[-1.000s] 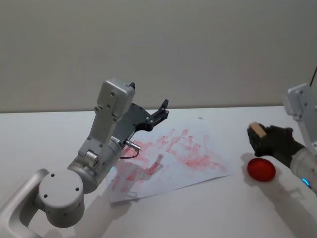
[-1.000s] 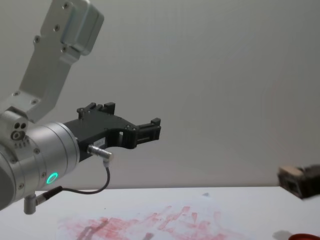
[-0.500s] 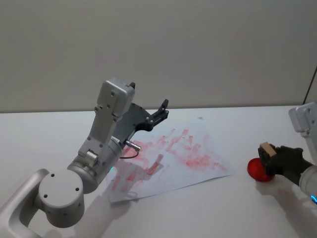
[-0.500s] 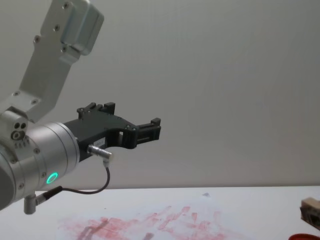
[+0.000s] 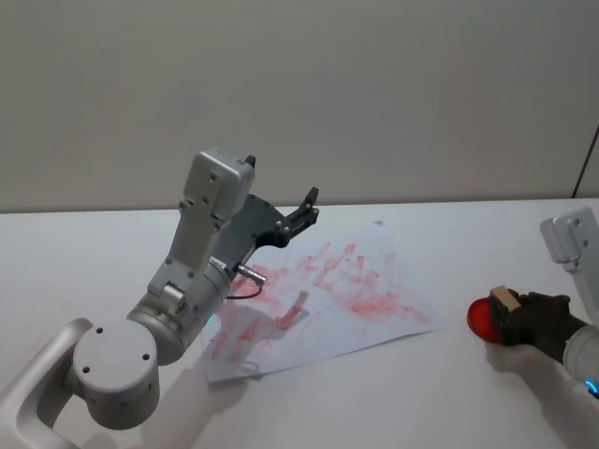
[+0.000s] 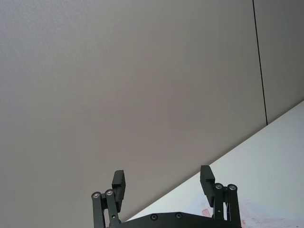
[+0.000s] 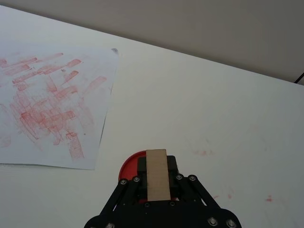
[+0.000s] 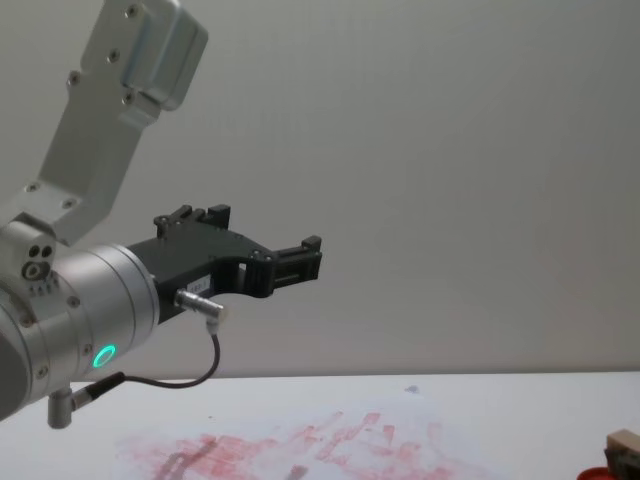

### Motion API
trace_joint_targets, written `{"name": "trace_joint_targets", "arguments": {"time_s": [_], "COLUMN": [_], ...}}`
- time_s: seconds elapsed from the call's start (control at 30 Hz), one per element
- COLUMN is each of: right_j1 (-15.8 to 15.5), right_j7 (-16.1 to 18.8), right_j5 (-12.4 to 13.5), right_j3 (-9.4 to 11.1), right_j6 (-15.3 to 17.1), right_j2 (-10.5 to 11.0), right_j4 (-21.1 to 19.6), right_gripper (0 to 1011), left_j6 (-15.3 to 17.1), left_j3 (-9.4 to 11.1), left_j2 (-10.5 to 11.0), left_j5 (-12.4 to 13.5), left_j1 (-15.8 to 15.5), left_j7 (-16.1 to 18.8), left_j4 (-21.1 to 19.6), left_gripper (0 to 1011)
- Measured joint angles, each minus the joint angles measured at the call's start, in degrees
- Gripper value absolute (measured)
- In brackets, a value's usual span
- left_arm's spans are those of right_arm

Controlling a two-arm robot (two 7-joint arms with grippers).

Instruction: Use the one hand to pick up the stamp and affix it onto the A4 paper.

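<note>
Wooden stamp [image 7: 156, 174] pinched by right end effector [image 7: 156, 183] — seemingly on red ink pad [image 5: 481, 319].

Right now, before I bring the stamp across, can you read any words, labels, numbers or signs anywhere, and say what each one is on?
None can be read.
A4 paper: red ink smears and bars, no legible characters.
Stamp, held in the right gripper over the red ink pad: bare wood, no print visible.
Left gripper, raised and open: a small pale label on its body, too small to read.
</note>
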Motion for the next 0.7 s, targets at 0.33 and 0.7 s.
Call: {"name": "trace_joint_targets", "arguments": {"time_s": [0.33,0.7], "right_j1": [0.3,0.42], "right_j7": [0.52,0.77], "right_j5": [-0.4,-0.59], "right_j3": [-0.18,-0.26], "right_j6": [0.19,0.25], "right_j2": [-0.22,-0.31], "right_j4": [0.72,1.07], "right_gripper": [422,764], "left_j6": [0.0,0.0], "left_j3": [0.0,0.0], "left_j2": [0.0,0.0], "left_j5": [0.0,0.0], "left_j1": [0.0,0.0], "left_j7": [0.0,0.0], "left_j4": [0.0,0.0], "left_gripper": [1001,1001]}}
